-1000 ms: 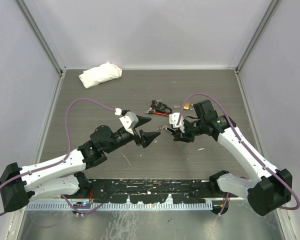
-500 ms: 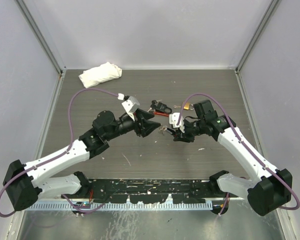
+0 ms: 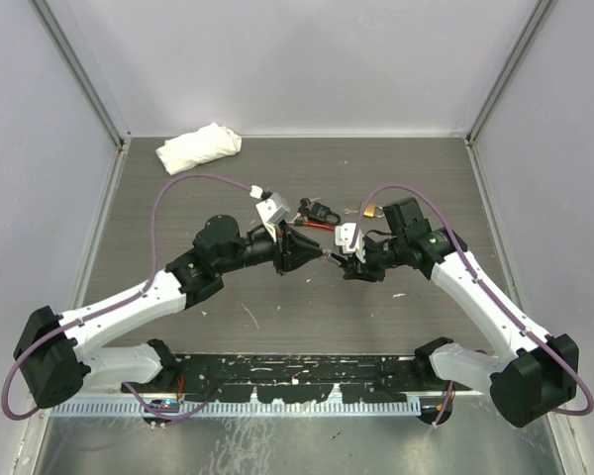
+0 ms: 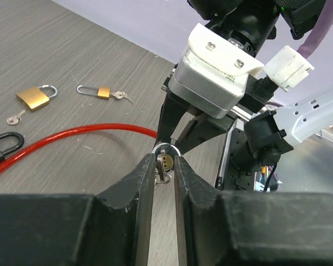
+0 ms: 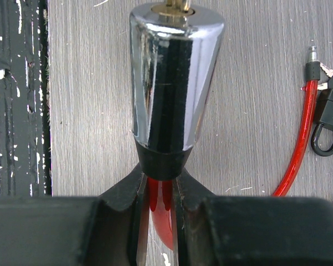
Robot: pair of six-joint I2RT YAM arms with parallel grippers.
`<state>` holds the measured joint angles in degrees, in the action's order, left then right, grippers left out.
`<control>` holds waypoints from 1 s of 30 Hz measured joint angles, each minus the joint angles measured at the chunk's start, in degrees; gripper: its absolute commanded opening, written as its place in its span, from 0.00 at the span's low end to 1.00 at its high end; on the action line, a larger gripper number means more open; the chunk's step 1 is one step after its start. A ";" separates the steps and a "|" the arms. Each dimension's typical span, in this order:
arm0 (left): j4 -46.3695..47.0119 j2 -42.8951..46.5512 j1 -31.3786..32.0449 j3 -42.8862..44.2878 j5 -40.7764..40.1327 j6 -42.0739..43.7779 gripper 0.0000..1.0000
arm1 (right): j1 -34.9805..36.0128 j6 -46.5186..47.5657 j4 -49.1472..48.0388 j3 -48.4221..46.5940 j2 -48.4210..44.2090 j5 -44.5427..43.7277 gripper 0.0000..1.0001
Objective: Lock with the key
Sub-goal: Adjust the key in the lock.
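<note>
The lock is a chrome cylinder on a red cable. My right gripper is shut on the cable just behind the cylinder's black collar and holds it above the table, brass face turned toward the left arm. In the top view the cylinder sits between the two grippers. A small key hangs in the lock's face. My left gripper has its jaws narrowly apart around that key. The left finger touches the key and a gap shows on the right side.
The loose run of red cable lies on the table with a black padlock beside it. A brass padlock and a small long-shackle padlock with keys lie farther back. A white cloth sits at the back left.
The left arm has moved right and forward to the lock's face. Its jaws have narrowed from wide open to a slim gap around the key. The right arm has stayed still.
</note>
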<state>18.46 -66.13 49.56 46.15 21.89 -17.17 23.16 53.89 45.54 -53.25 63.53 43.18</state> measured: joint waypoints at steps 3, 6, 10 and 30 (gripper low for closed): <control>-0.31 -0.50 -0.17 0.68 0.76 0.35 0.08 | 0.00 0.00 0.02 0.00 0.00 0.00 0.01; -0.46 -0.94 -0.44 1.11 2.08 1.51 0.01 | 0.00 0.00 0.04 0.00 0.00 0.00 0.01; -0.83 -1.25 -0.96 1.42 4.48 4.68 0.00 | 0.00 0.02 0.17 0.00 0.00 -0.02 0.01; -11.54 -1.20 -1.36 4.04 16.46 50.51 0.00 | 0.00 1.33 2.23 0.00 0.00 0.02 0.01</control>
<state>6.92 -67.33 48.21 50.19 38.35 33.34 23.16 55.22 47.77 -53.25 63.53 43.20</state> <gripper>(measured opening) 0.008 0.219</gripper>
